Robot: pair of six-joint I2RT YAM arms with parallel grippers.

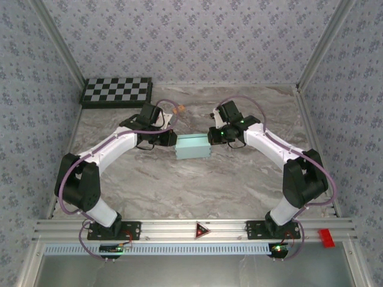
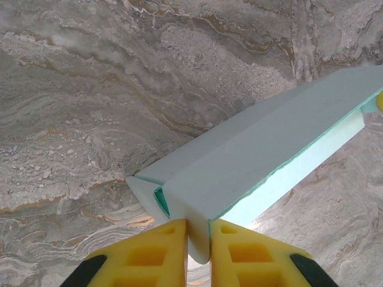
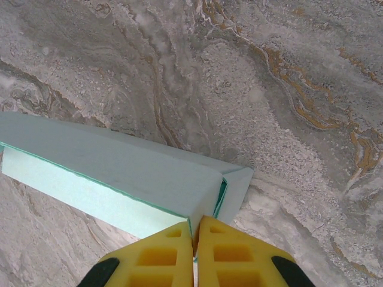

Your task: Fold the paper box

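Yellow fingers [image 2: 149, 257] of my left gripper [image 2: 198, 248], slightly open, and right gripper [image 3: 195, 251], clamped shut, are each at one end of the paper box [image 1: 192, 146], mid-way across the table [image 1: 179, 191], already box-shaped, though I judge one long edge is not yet closed.

A lab test cell: wallpapered panels [image 1: 191, 42], aluminium frame [image 1: 191, 226], marble-look table [image 1: 179, 185], checkerboard [image 1: 116, 91].

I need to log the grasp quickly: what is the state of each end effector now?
Left end effector: slightly open, around one end of the paper box.
Right end effector: closed, pinching its other end.
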